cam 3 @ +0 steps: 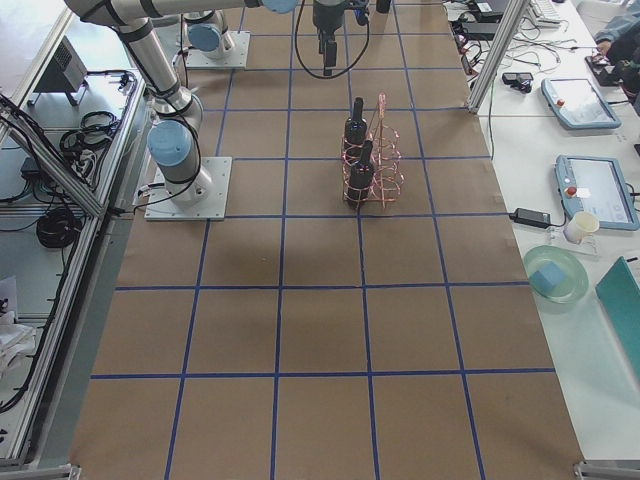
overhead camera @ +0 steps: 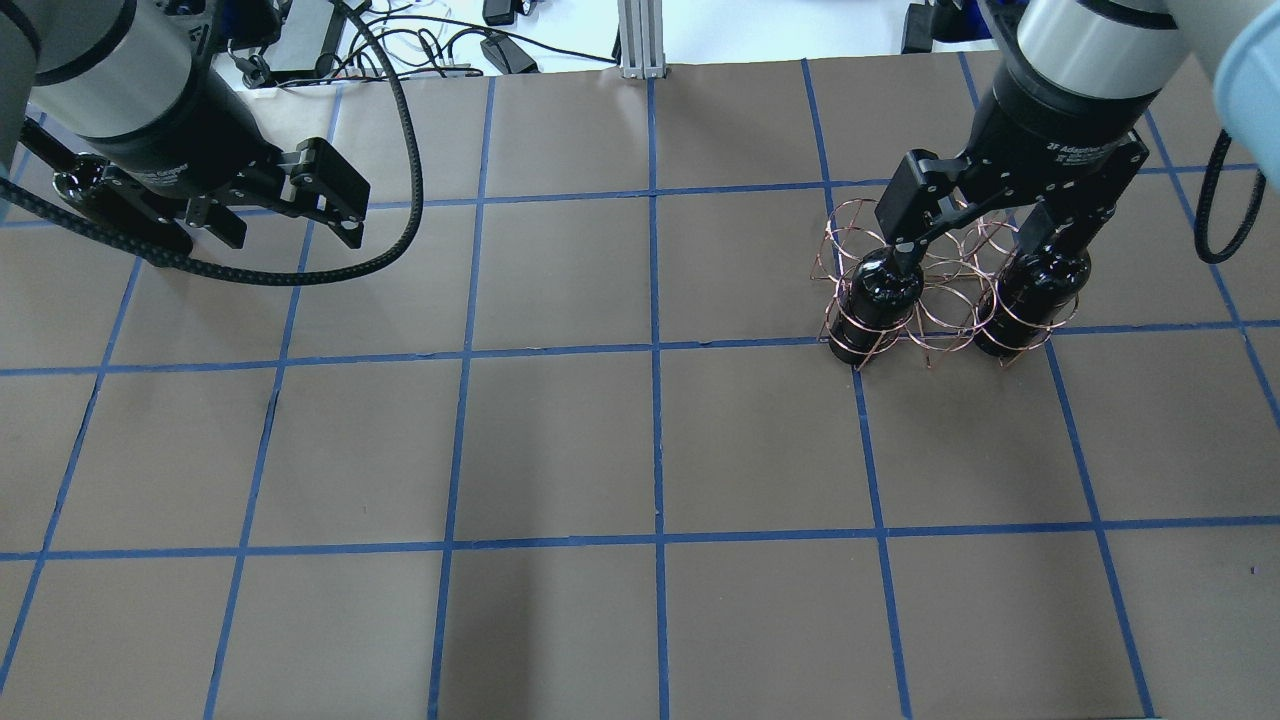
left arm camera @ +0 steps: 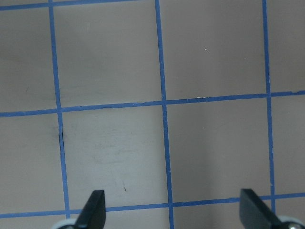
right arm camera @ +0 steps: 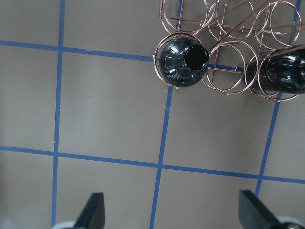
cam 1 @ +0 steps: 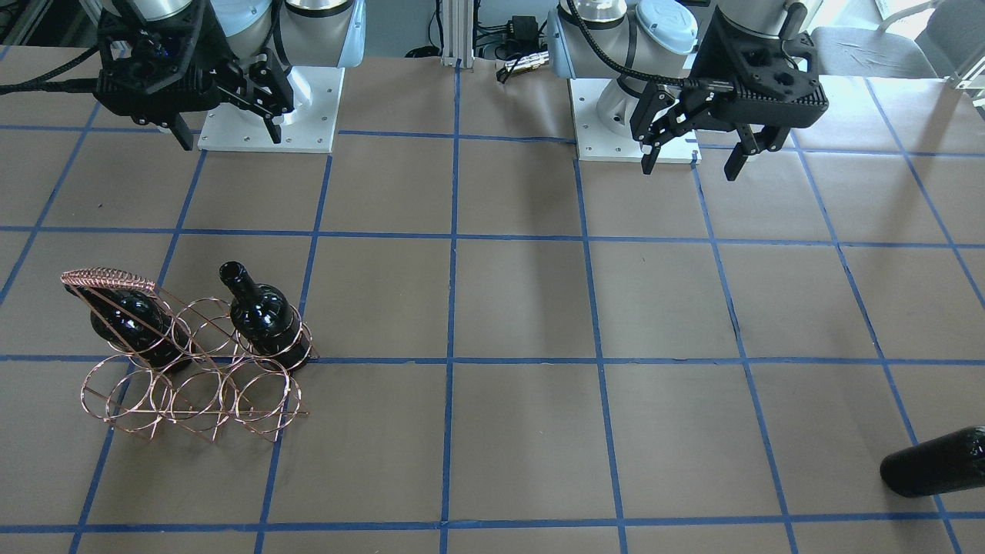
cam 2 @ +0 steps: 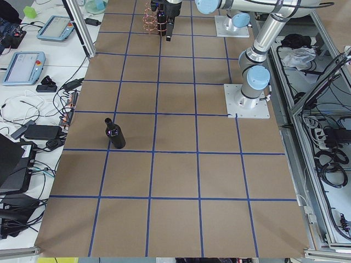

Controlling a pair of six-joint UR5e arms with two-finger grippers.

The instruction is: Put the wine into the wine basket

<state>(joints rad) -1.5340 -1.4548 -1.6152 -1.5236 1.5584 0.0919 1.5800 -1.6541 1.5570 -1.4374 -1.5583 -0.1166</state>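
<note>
The copper wire wine basket [cam 1: 192, 385] stands on the table on my right side; it also shows in the overhead view [overhead camera: 945, 300]. Two black wine bottles stand in its rings, one at the end [cam 1: 263, 315] and one under the handle [cam 1: 135, 327]. A third wine bottle [cam 2: 115, 134] stands alone far over on my left side, at the front view's edge [cam 1: 935, 462]. My right gripper [cam 1: 229, 131] is open and empty, high up, with the basket [right arm camera: 228, 28] and bottle mouth [right arm camera: 183, 59] at the top of its wrist view. My left gripper [cam 1: 692, 165] is open and empty over bare table.
The two white arm base plates [cam 1: 269, 115] [cam 1: 616, 131] sit at the robot's edge of the table. Blue tape lines grid the brown surface. Desks with tablets and cables [cam 2: 24, 63] flank the far side, with a plate and a cup [cam 3: 555, 270].
</note>
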